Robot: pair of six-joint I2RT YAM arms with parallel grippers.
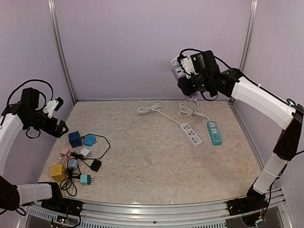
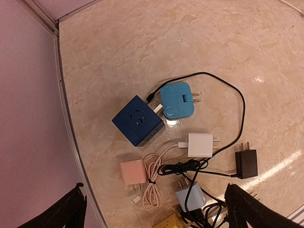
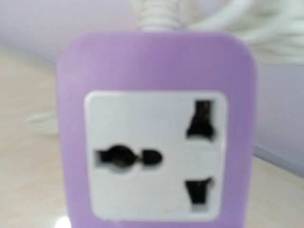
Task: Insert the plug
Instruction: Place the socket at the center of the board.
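Purple socket (image 3: pixel 156 61) in right tool (image 1: pixel 185 84) (raised); left tool (image 2: pixel 159 211) agape

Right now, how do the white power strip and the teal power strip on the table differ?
The white power strip has a white body, the teal power strip a teal one. The white one lies diagonally, far end swung left; the teal one runs almost straight from near to far. The teal one sits right of the white one. Both lie flat on the table, apart, nothing plugged in.
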